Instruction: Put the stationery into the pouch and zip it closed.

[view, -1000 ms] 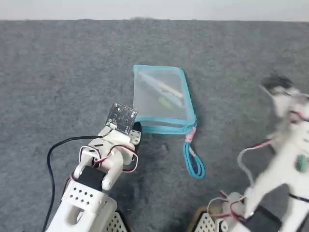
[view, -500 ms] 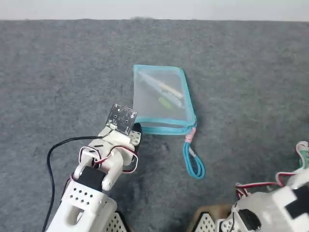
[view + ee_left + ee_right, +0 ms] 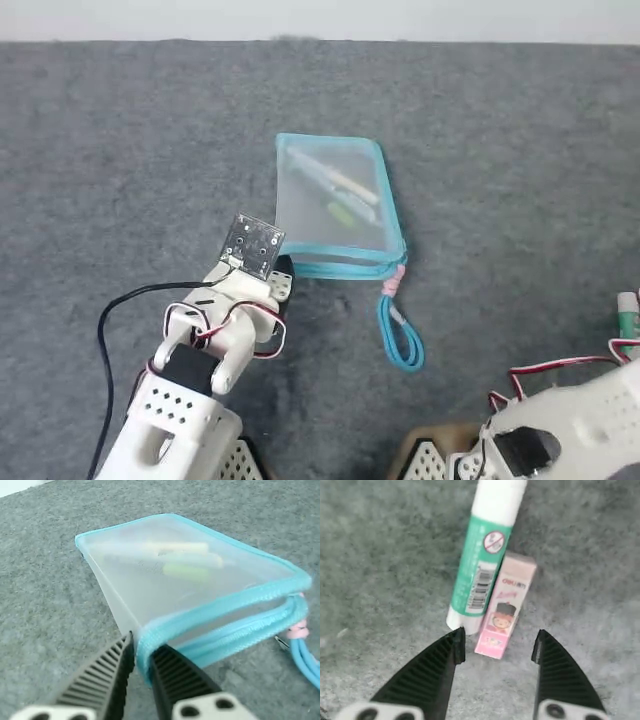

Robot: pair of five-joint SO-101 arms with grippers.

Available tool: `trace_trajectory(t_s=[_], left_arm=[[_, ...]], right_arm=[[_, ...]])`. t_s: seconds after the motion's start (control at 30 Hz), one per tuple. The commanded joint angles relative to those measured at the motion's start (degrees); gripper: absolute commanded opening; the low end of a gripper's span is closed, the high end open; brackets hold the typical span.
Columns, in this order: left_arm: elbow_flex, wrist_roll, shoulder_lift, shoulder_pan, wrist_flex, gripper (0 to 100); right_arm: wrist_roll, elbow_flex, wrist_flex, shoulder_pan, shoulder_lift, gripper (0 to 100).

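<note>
In the high view, the pouch (image 3: 335,205) lay flat on the grey mat (image 3: 120,130), with pens (image 3: 335,185) inside. The left gripper (image 3: 284,272) stood at its near corner, probably to keep it steady for filling. In the left wrist view, this gripper was closed on the zipper edge, pinching the corner. In the right wrist view, the right gripper (image 3: 497,640) was spread wide and held nothing. It was just at the near ends of a glue stick (image 3: 485,555) and a small pink box (image 3: 506,612), which lay side by side.
</note>
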Motion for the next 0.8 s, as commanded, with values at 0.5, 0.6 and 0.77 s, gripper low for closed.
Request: trace_trajectory(t_s=[0.5,0.6,0.77], left_arm=[[-0.75,0.7,-1.41,-0.35,-1.14,1],[-0.75,0.7,-1.41,-0.35,-1.14,1],[-0.75,0.7,-1.41,-0.44,-1.14,1]], right_arm=[[2.37,-2.55,-3.91,4.09,7.69,20.8],[2.2,-2.55,-3.47,4.09,7.87,16.7],[-1.14,-3.43,-0.84,3.65,7.69,2.6]])
